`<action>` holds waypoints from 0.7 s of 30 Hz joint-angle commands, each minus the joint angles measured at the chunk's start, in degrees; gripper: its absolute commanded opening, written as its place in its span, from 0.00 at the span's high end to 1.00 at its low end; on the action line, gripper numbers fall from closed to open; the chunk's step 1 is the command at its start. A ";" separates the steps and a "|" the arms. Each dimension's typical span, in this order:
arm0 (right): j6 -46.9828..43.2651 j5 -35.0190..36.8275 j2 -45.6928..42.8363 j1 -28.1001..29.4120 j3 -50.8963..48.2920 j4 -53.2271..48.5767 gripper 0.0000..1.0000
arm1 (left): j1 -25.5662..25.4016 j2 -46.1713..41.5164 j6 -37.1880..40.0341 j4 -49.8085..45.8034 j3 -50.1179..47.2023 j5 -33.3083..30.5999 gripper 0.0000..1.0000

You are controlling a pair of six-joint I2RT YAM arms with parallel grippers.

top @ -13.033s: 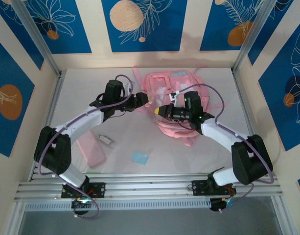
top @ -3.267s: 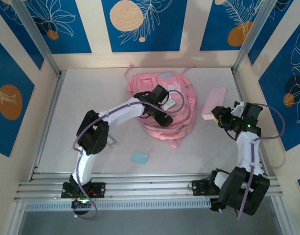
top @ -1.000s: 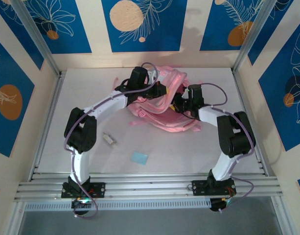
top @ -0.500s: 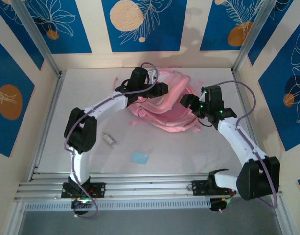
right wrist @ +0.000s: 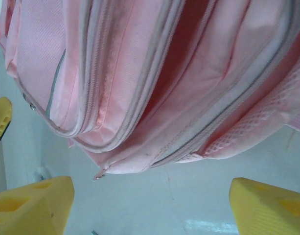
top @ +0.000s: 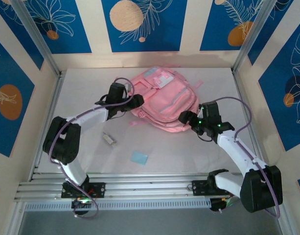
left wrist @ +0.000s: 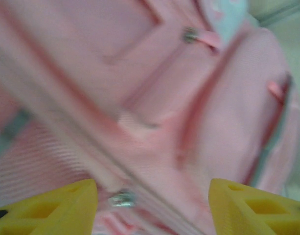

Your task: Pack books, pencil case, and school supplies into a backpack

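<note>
Both my grippers have opened and drawn back from the backpack (top: 164, 95), which now lies flat, front up, at the far middle of the table (top: 179, 156), with its light-blue patch (top: 157, 76) toward the far wall. My left gripper (top: 136, 101) sits just beside its left edge, fingers apart with nothing between them. My right gripper (top: 185, 117) is by its near right corner, jaws wide over bare table. The blue pad (top: 139, 157) and the small whitish clip (top: 108, 139) lie nearer me, well apart from the bag.
</note>
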 commanded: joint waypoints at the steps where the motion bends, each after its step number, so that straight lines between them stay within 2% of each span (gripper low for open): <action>1: 1.50 0.19 1.48 1.47 -0.35 5.20 0.18 | 1.25 -0.69 -0.13 4.41 -2.22 -5.47 0.38; 9: 2.71 0.89 7.49 2.34 -0.44 9.56 0.18 | 2.78 9.16 -1.64 9.08 2.95 -4.12 0.39; 12: 2.33 1.76 9.01 2.23 0.17 10.14 0.18 | 2.78 13.16 -2.21 9.70 6.35 -1.87 0.45; 14: 1.87 2.42 10.38 2.08 0.97 10.00 0.19 | 2.78 14.89 -2.60 10.16 7.37 -1.37 0.58; 15: 1.70 2.60 11.04 1.92 1.38 9.96 0.20 | 2.78 15.14 -2.90 11.08 7.13 -1.10 0.70; 16: 1.45 2.82 11.78 1.75 1.90 10.21 0.21 | 2.78 15.28 -3.57 12.54 6.50 -0.76 0.87; 17: 1.25 3.27 12.68 1.66 2.34 10.60 0.22 | 2.78 15.10 -4.55 14.52 5.36 -0.11 1.00; 21: -0.35 5.16 17.11 0.93 5.44 11.46 0.26 | 1.81 11.76 -8.99 20.14 -0.89 1.57 1.00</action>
